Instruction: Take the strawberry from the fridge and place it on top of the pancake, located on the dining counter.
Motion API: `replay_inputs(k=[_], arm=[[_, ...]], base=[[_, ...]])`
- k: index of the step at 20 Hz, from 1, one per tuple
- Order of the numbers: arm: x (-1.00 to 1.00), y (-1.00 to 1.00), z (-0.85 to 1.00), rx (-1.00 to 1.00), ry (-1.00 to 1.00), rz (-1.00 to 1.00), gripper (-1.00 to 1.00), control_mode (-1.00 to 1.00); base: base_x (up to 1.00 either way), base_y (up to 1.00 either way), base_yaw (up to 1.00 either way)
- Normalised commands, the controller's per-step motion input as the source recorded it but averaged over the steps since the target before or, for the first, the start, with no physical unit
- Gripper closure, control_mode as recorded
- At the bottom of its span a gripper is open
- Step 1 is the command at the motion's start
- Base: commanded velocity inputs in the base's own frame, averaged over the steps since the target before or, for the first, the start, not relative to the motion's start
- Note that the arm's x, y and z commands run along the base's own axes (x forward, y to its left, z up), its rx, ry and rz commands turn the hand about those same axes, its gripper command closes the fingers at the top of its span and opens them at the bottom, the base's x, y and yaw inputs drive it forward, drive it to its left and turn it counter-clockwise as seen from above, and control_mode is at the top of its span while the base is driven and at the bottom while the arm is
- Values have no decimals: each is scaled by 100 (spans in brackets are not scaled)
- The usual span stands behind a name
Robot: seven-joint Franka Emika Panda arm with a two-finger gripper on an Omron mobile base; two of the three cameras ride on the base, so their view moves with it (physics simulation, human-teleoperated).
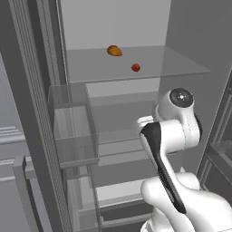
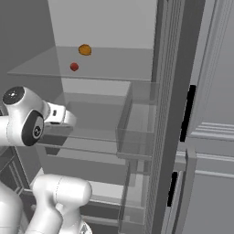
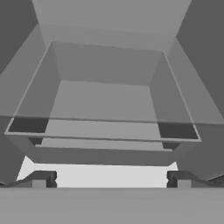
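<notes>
The fridge [image 1: 190,36] stands open in front of me, its inside pale grey. The strawberry [image 1: 135,67], a tiny red fruit, lies on the upper glass shelf [image 1: 181,68], near that shelf's front edge. From the other side the strawberry [image 2: 74,67] sits left of centre on the same shelf. My arm reaches into the fridge well below that shelf. My gripper [image 3: 111,179] is open, its fingertips [image 3: 41,178] spread wide with nothing between them. It faces a lower glass shelf [image 3: 105,131] and the fridge's back wall.
A larger orange-yellow food item [image 1: 114,50] lies behind the strawberry, deeper on the upper shelf. Clear door bins [image 1: 72,131] hang on the left door and further bins [image 2: 137,119] on the right door. More shelves lie below.
</notes>
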Motion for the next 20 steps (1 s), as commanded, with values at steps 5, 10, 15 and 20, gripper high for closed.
replay_inputs(k=[5, 10, 15, 20], arm=[[0, -21, 100, 14, -10, -1, -100, -100], [0, 1, 75, 9, -20, -4, -100, -100], [19, 6, 59, 1, -12, -4, -100, -100], [79, 7, 18, -8, 0, 6, -100, -100]], base=[[0, 0, 0], [0, 0, 0], [0, 0, 0], [0, 0, 0]])
